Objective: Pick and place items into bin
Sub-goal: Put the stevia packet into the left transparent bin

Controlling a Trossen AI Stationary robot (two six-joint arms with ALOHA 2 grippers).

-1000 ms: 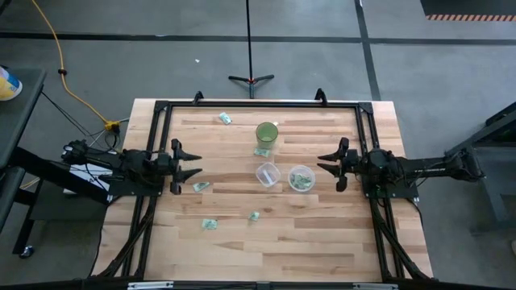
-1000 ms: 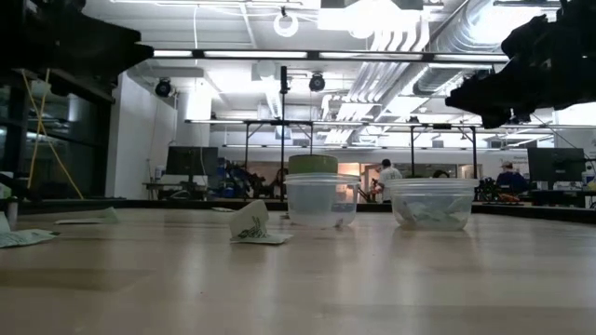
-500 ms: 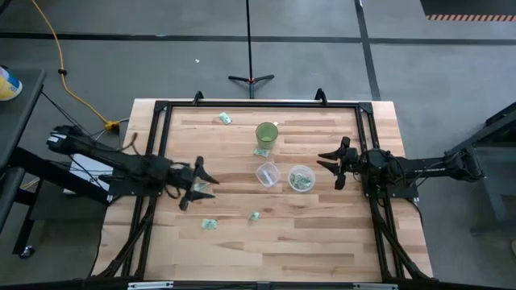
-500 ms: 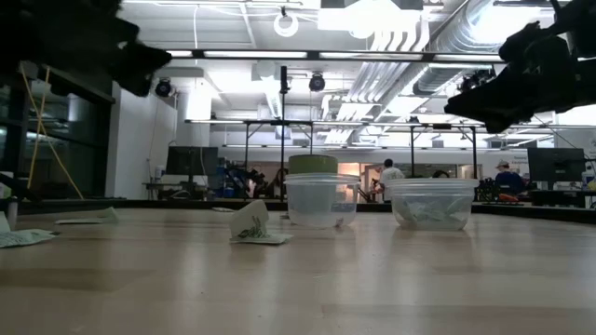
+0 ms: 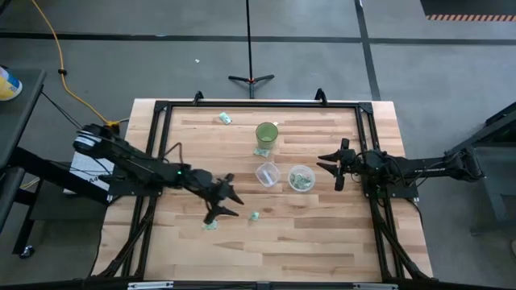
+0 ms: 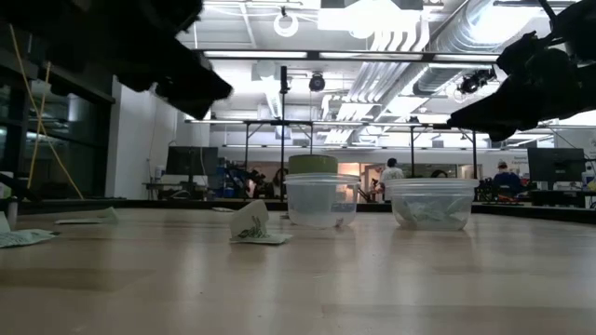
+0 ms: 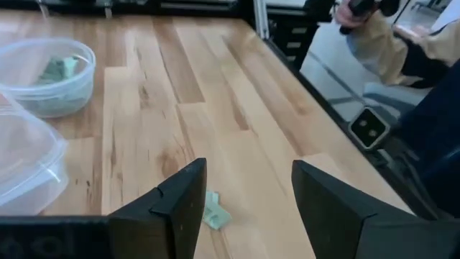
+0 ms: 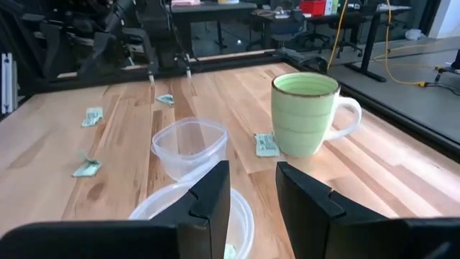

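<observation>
Several small pale green-and-white packets lie flat on the wooden table: one [image 5: 254, 215] just ahead of my left gripper [image 5: 232, 200], one [image 5: 211, 225] beside it, one [image 5: 225, 118] near the far edge, and one [image 5: 262, 151] by the green cup [image 5: 267, 134]. More lie in the round clear tub [image 5: 301, 178]. My left gripper is open and raised; in its wrist view the packet [image 7: 214, 216] shows between the fingers. My right gripper [image 5: 326, 169] is open and hovers right of the tubs.
An empty clear tub [image 5: 267, 174] stands beside the round one, with the green cup behind them. A black frame [image 5: 258, 103] runs along the table's far and side edges. Bare wood lies toward the near edge. People show in the room beyond.
My left arm has swung from the table's left edge toward the right and the near side, out over the middle of the table toward the packet there. It has stayed open. No packet has moved.
</observation>
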